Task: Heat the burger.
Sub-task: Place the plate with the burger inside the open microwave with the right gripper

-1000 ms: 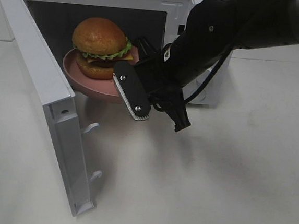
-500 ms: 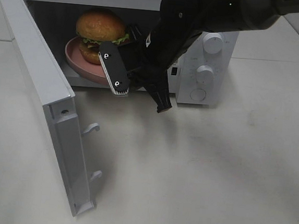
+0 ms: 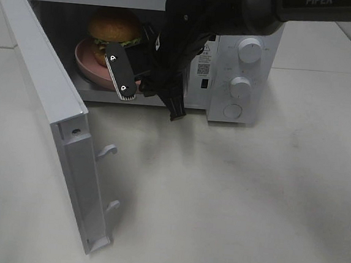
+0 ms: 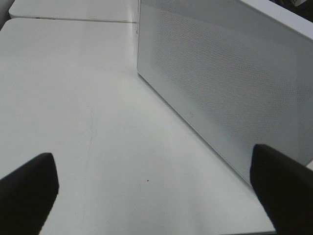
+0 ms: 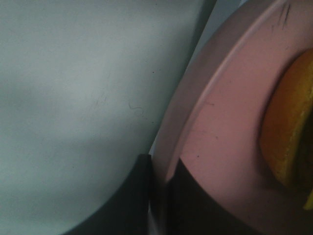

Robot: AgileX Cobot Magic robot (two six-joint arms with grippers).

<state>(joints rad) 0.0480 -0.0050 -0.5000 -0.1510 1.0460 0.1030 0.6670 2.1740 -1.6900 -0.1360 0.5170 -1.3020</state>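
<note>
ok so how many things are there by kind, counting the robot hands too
burger: 1
pink plate: 1
microwave: 1
robot hands: 2 (left hand open, right hand shut on the pink plate's rim)
total: 5

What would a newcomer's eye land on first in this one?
The burger on a pink plate, inside the open microwave at the back. The right gripper is shut on the plate's rim, its dark arm crossing the microwave's front. The white door stands swung wide on the left.
</note>
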